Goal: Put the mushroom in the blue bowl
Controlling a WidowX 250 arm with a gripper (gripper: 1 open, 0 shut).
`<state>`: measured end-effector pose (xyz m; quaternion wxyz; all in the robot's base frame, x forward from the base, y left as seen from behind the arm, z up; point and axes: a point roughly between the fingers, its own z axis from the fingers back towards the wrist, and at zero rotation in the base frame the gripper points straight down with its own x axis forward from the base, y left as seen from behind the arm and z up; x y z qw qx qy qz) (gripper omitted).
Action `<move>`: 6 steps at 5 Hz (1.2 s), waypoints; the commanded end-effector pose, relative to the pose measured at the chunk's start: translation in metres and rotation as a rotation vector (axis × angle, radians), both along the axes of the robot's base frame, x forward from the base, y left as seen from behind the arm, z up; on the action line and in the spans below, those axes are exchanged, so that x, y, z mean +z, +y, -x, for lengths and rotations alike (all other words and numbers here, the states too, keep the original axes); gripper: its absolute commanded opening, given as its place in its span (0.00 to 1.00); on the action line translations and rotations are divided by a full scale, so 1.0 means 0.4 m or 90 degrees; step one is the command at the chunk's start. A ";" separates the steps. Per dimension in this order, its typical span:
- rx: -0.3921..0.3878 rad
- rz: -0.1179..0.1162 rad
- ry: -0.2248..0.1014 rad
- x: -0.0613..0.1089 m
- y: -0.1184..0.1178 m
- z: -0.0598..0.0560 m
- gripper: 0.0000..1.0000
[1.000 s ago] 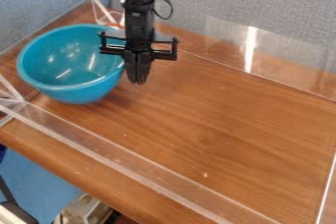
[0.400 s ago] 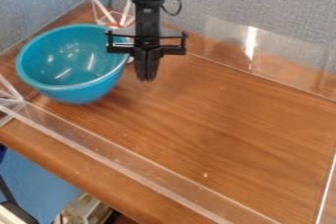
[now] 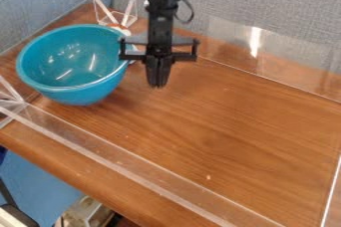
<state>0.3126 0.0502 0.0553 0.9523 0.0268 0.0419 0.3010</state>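
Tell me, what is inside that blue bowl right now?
The blue bowl looks empty: only its glossy inner surface shows, with some light reflections. No mushroom is visible in it. The near inner wall is hidden by the rim, and the gripper beside it covers a little of its right edge.

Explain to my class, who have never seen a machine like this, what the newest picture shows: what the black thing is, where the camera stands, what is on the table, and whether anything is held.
The black thing is a robot arm reaching down from above; at its tip is a gripper, two fingers that pinch. They point straight down and are shut, and nothing can be seen between them. The one camera looks down at an angle from in front of the wooden table, which has clear plastic walls around it. The blue bowl sits at the left, beside the gripper. No mushroom is visible anywhere in this view.
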 end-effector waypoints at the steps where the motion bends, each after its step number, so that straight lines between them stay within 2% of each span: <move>1: -0.030 -0.018 -0.034 0.039 -0.021 0.015 0.00; 2: -0.035 -0.027 -0.034 0.034 -0.012 0.024 0.00; 3: -0.024 -0.044 -0.040 0.042 0.002 0.026 1.00; 4: -0.030 -0.060 -0.047 0.072 0.010 0.041 0.00; 5: -0.044 -0.074 -0.056 0.106 0.024 0.060 0.00; 6: -0.042 -0.078 -0.049 0.097 0.033 0.084 0.00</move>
